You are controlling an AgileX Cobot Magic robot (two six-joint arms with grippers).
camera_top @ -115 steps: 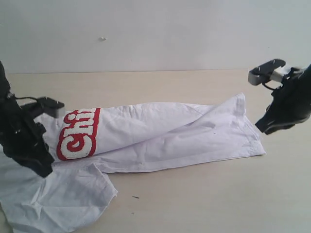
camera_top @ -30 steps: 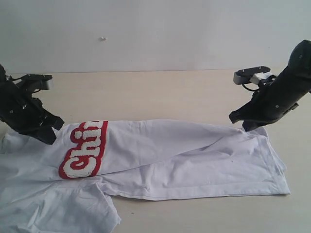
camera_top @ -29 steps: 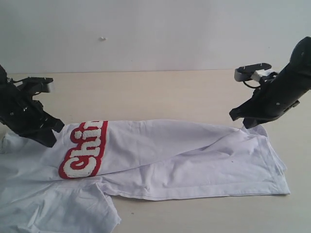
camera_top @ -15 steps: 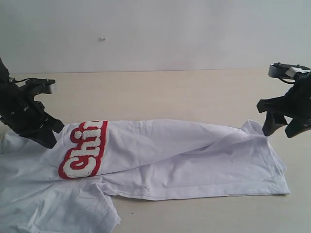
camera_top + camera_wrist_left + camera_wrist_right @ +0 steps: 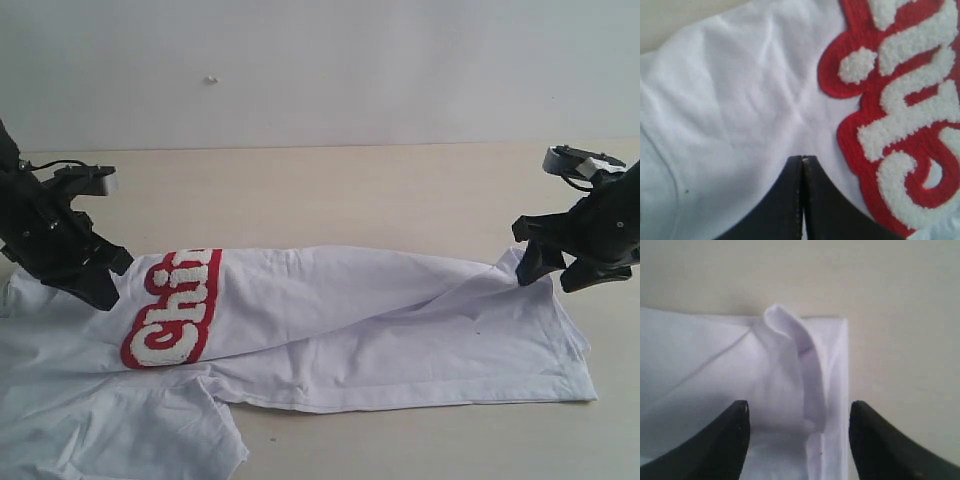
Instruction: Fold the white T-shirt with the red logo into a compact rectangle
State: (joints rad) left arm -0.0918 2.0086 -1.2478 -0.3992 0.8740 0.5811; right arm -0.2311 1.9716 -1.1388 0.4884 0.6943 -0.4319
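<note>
Exterior view, white T-shirt (image 5: 380,320): lies spread over the pale table (image 5: 330,190), reaching from 9 o'clock through the centre to 4 o'clock. Shows a long, smooth folded body toward 3 o'clock and a rumpled part at 7 o'clock, cut off by the frame edge.
Exterior view, red logo (image 5: 172,308): sits at 8 o'clock from centre, face up, with only the fuzzy white letters "Chi" showing before the fold.
Exterior view, left gripper (image 5: 103,285): stands at 9 o'clock, tips down at the shirt's far edge, just beside the logo's upper end.
Exterior view, right gripper (image 5: 553,278): hangs at 3 o'clock over the shirt's far corner with fingers spread. Contact with the cloth cannot be told from here.
Exterior view, wall (image 5: 330,70): fills 12 o'clock, plain and pale, behind the table.
Left wrist view, left gripper: closed tight, black jaws meeting in one thin seam, held above the flat shirt cloth, with nothing between the tips.
Left wrist view, red logo: lies just beside the closed tips, red band and woolly white letters sharp and close.
Right wrist view, right gripper: open, two dark fingers well apart, gripping nothing.
Right wrist view, white T-shirt: shows its corner between the spread fingers, with one raised, curled fold standing up in the gap. Leaves bare table beyond the hem.
</note>
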